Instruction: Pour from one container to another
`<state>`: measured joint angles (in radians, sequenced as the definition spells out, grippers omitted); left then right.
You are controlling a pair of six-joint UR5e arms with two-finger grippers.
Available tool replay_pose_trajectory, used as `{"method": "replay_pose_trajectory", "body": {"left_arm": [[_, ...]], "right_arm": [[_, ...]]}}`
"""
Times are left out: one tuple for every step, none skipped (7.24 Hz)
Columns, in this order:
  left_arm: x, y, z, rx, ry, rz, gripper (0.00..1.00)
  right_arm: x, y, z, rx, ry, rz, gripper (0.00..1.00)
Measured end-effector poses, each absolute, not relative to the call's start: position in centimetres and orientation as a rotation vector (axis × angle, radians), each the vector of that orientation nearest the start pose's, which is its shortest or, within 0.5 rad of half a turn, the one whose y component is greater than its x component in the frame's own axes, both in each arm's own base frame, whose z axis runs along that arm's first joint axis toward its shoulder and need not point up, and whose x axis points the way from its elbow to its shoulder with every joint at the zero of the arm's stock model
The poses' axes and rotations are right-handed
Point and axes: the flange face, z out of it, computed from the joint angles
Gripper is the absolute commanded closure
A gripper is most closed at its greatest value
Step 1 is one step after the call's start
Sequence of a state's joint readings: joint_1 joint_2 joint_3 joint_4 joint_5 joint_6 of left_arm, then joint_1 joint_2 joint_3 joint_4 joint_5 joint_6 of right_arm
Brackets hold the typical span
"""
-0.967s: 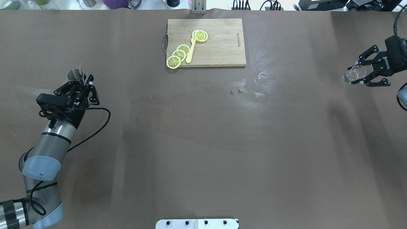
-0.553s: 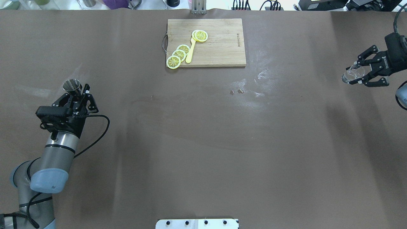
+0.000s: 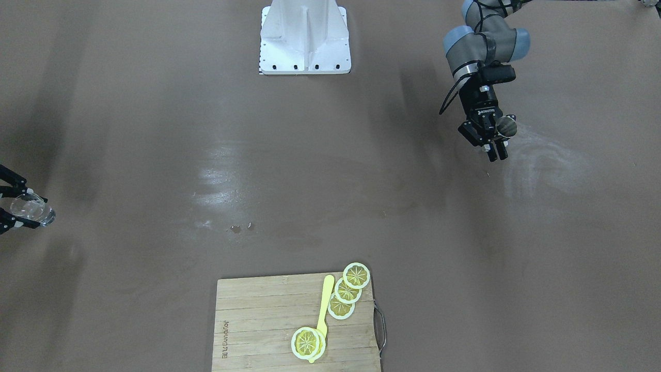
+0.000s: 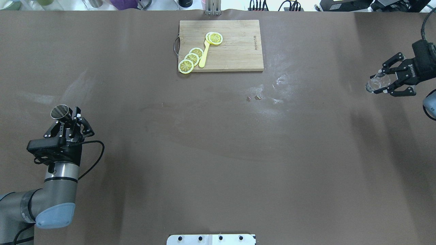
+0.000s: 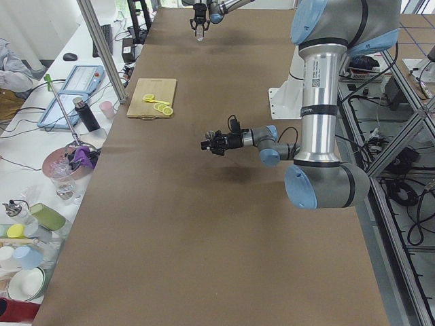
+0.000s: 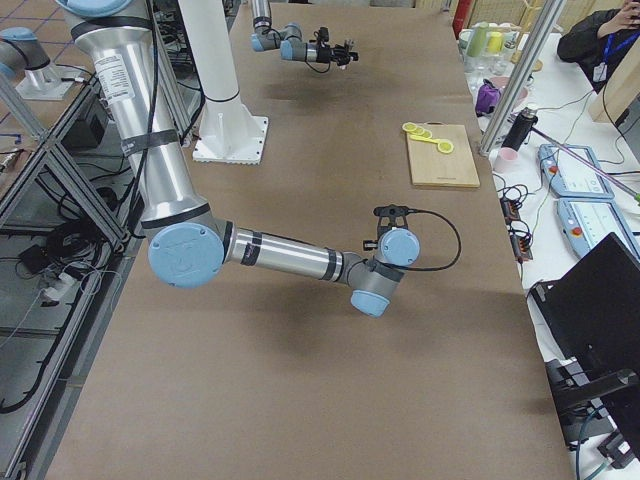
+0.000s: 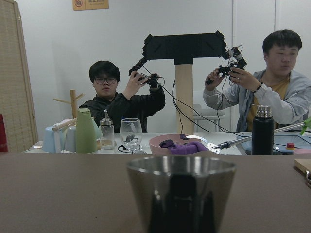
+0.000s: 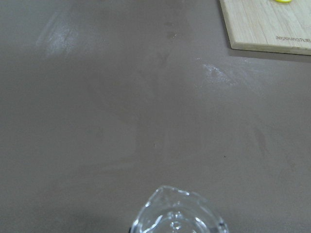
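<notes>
Left gripper (image 4: 69, 119) clenched on small steel conical cup (image 4: 60, 111), left edge of overhead frame. Right gripper (image 4: 383, 82) grasped clear glass pitcher (image 4: 374, 83), right edge. Vessels well apart; steel cup moving away from centre.

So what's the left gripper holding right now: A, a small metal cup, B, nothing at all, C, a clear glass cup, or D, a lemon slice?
A: the left gripper is shut on the small metal cup; the clear glass cup sits in the right gripper.
</notes>
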<state>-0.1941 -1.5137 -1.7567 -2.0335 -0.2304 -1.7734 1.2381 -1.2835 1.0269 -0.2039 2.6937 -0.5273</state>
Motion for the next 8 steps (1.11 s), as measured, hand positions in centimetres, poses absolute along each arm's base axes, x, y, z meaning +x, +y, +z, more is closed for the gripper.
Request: {"method": "replay_pose_trajectory", "body": {"left_arm": [[40.4,-31.4,50.9,1.347,0.501,-0.766,1.0],[40.0,-31.4,51.9,1.375,0.489,-0.796,1.0],[39.8,-31.4,52.8,1.394,0.483,-0.815,1.0],[39.8,-31.4,53.6,1.404,0.474,-0.817,1.0],[39.9,-31.4,54.5,1.409,0.461,-0.81,1.0],[40.3,-31.5,55.2,1.407,0.449,-0.804,1.0],[40.6,-31.5,56.1,1.391,0.431,-0.798,1.0],[40.9,-31.7,57.0,1.372,0.411,-0.795,1.0]], "right_arm": [[-15.6,-56.8,59.8,1.173,-0.947,-1.324,1.0],[-16.6,-57.4,59.4,1.183,-0.921,-1.327,1.0],[-17.9,-58.2,59.0,1.19,-0.894,-1.329,1.0],[-19.3,-58.7,58.7,1.191,-0.872,-1.33,1.0],[-20.2,-58.9,58.8,1.187,-0.862,-1.332,1.0],[-20.8,-59.0,59.1,1.18,-0.86,-1.333,1.0],[-21.1,-59.1,59.4,1.172,-0.861,-1.332,1.0],[-21.3,-59.2,59.7,1.167,-0.863,-1.332,1.0]]}}
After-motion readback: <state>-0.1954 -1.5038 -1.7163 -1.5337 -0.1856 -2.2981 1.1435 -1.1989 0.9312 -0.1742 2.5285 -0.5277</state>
